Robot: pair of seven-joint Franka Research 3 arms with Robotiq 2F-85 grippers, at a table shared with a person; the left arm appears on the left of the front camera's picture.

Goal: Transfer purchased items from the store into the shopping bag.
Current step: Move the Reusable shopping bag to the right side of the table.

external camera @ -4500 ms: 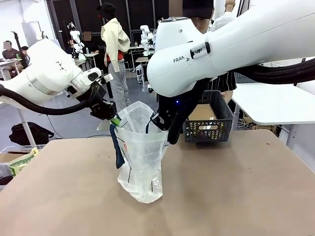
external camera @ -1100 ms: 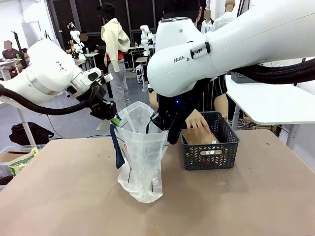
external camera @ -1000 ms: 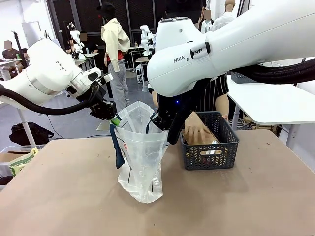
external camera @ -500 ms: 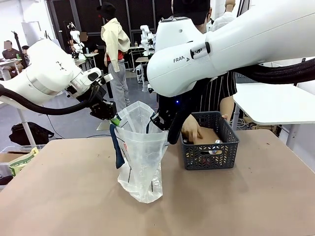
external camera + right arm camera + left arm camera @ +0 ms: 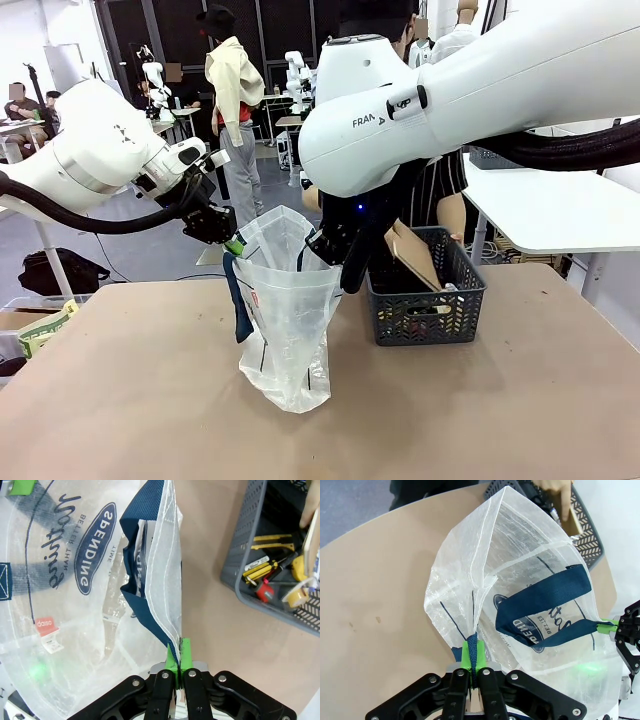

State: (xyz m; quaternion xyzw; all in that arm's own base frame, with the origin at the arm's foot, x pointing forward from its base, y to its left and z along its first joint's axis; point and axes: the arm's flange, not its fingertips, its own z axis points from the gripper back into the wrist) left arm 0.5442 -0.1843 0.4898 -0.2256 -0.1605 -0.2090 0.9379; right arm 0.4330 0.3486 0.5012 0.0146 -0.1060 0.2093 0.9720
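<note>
The shopping bag (image 5: 286, 318) stands open in the middle of the table, translucent white with navy straps. My left gripper (image 5: 231, 242) is shut on its left rim, pinching the navy handle (image 5: 473, 655). My right gripper (image 5: 320, 248) is shut on the opposite rim (image 5: 176, 639). The store (image 5: 425, 305), a dark slotted basket, sits just right of the bag. The purchased items (image 5: 267, 569), small yellow, black and red tools with a tape roll, lie in it. A person's hand (image 5: 558, 491) holds a brown cardboard piece (image 5: 412, 254) tilted up out of the basket.
The brown table (image 5: 500, 420) has free room in front and to the right. A white table (image 5: 560, 210) stands behind on the right. People stand farther back on the left.
The person's hand, which was reaching down into the basket, has tipped the brown cardboard piece up on edge. Both arms and the bag have stayed still.
</note>
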